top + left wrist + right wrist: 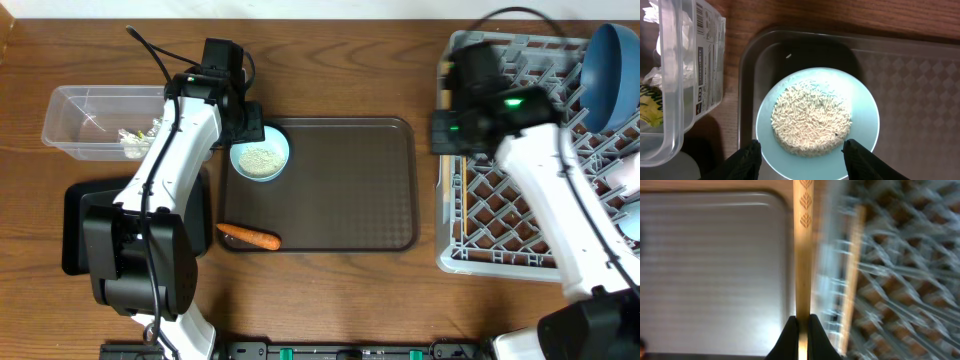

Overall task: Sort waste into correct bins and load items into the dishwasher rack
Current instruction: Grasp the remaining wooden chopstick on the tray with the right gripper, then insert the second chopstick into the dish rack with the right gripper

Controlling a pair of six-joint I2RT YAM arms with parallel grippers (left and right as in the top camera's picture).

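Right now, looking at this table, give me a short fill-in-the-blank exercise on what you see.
The light blue bowl on the brown tray holds ____. The orange vegetable lying on that tray is a ____. The right gripper has its jaws shut on a wooden ____. The dark blue plate sits in the dishwasher ____.
Missing words: rice, carrot, chopstick, rack.

a white sticker (707,57) is showing on the wall of the clear tub (671,142), carrying a barcode and rows of tiny print too small to read. three small leaf-shaped marks (805,202) are running down the wooden chopstick (803,270). nothing else is showing any lettering.
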